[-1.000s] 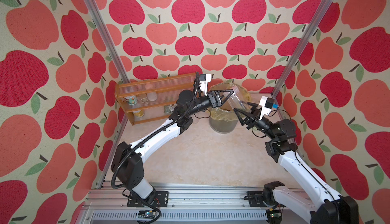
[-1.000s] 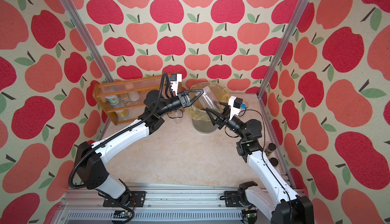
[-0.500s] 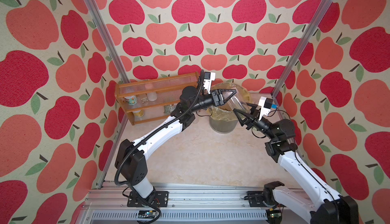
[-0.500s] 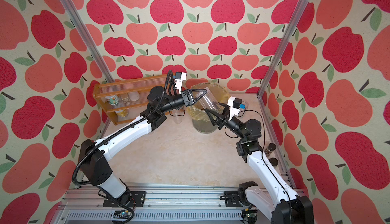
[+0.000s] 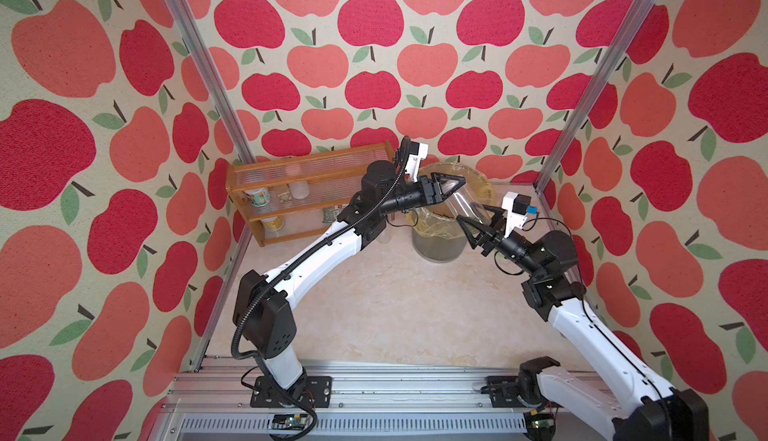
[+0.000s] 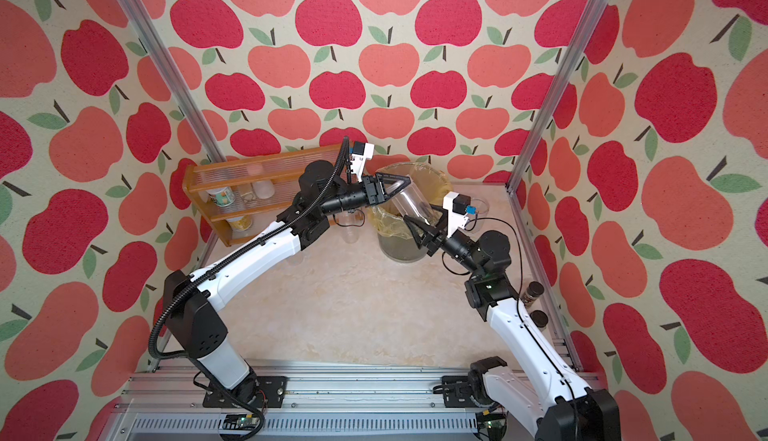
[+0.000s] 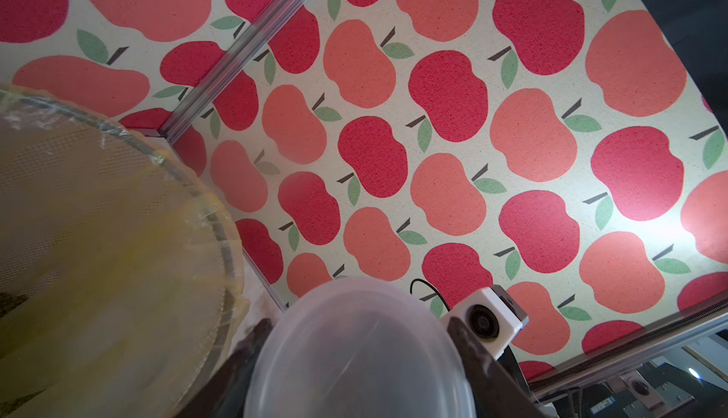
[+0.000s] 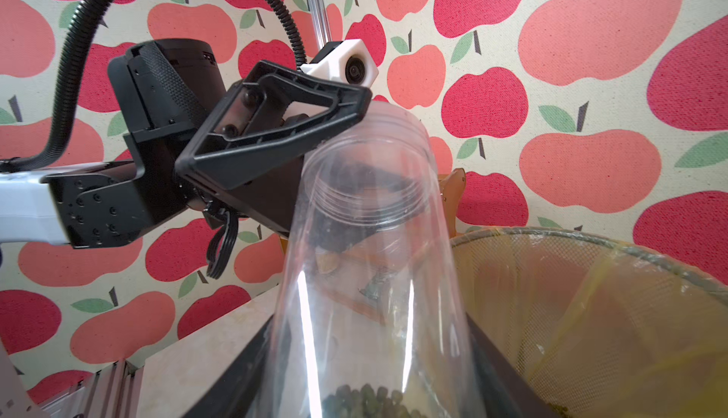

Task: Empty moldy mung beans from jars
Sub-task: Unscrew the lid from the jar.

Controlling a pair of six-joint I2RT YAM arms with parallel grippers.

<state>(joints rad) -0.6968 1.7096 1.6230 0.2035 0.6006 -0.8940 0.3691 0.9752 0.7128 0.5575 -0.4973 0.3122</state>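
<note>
A clear jar (image 5: pixel 467 206) (image 6: pixel 415 206) hangs tilted over the bin, its threaded, lidded mouth (image 8: pixel 374 183) raised toward the left arm. My right gripper (image 5: pixel 478 216) (image 6: pixel 419 214) (image 8: pixel 374 376) is shut on its lower body. A few olive-green mung beans (image 8: pixel 366 400) lie in the jar's low end. My left gripper (image 5: pixel 455 189) (image 6: pixel 405 185) (image 7: pixel 360 357) is at the mouth end, and its dark fingers (image 7: pixel 252 341) press both sides of the jar (image 7: pixel 354 349). One left finger (image 8: pixel 275 136) lies along the rim.
The grey mesh bin (image 5: pixel 484 181) (image 6: pixel 436 173) (image 7: pixel 220 215) (image 8: pixel 591 246), lined with a yellow bag, stands at the back under both grippers. A wooden rack (image 5: pixel 307 168) with cans and jars fills the back left. Small dark-lidded jars (image 6: pixel 534 291) stand by the right rail.
My left gripper has moved in onto the jar's mouth end and its jaws have narrowed around it. The right arm and jar have barely moved.
</note>
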